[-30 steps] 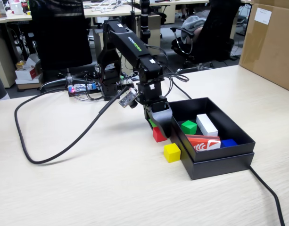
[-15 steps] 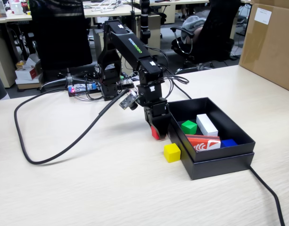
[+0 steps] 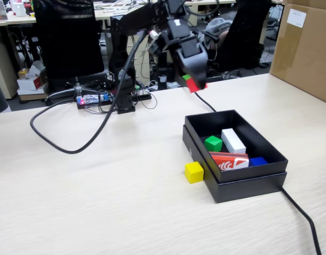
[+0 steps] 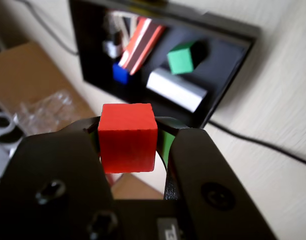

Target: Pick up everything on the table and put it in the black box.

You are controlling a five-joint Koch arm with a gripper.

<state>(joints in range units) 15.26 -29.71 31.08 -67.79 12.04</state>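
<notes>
My gripper (image 3: 193, 81) is shut on a red cube (image 4: 127, 137) and holds it high above the table, behind the far edge of the black box (image 3: 269, 150). The cube shows in the fixed view (image 3: 195, 85) too. The box holds a green cube (image 3: 213, 143), a white block (image 3: 233, 141), a red-and-white packet (image 3: 230, 161) and a blue cube (image 3: 258, 161). In the wrist view the box (image 4: 227, 65) lies beyond the jaws with the green cube (image 4: 180, 58) and white block (image 4: 176, 89) inside. A yellow cube (image 3: 194, 172) sits on the table against the box's left wall.
A thick black cable (image 3: 72, 149) loops over the table on the left, and another (image 3: 303, 217) runs from under the box to the front right. The arm's base (image 3: 123, 98) stands at the back. A cardboard box (image 3: 305, 48) stands at the right rear.
</notes>
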